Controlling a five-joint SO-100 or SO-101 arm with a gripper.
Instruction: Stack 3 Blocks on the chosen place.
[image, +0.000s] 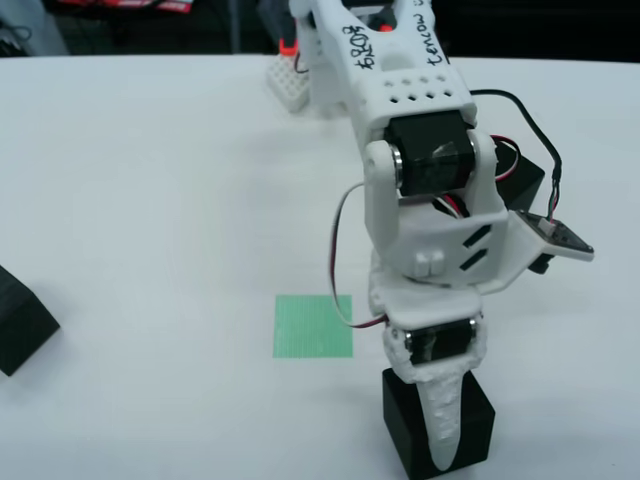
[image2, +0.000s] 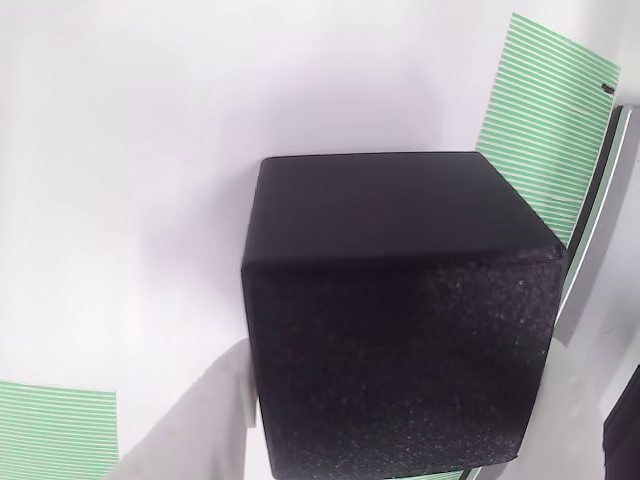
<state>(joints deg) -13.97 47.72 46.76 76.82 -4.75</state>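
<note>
Gripper (image: 440, 425) is down at a black block (image: 405, 420) near the bottom edge of the front view, its white finger (image: 440, 415) lying across the block's front face. We cannot tell from either picture whether the jaws are pressing on the block or standing apart from it. In the view that rides on the gripper, the same block (image2: 400, 320) sits close to the lens with a white finger (image2: 200, 420) at its lower left side.

We note the green striped square (image: 313, 325) on the white table (image: 150, 200), just to the left of and slightly behind this block in the front view, not touching it. A second black block (image: 20, 325) lies at the far left edge, well apart from the square. A third dark block (image: 520, 185) shows partly behind the arm (image: 400, 100) on the right.

Handwriting on the arm's white shell reads "tencow" along one edge; another marking beside it is not legible to us.
</note>
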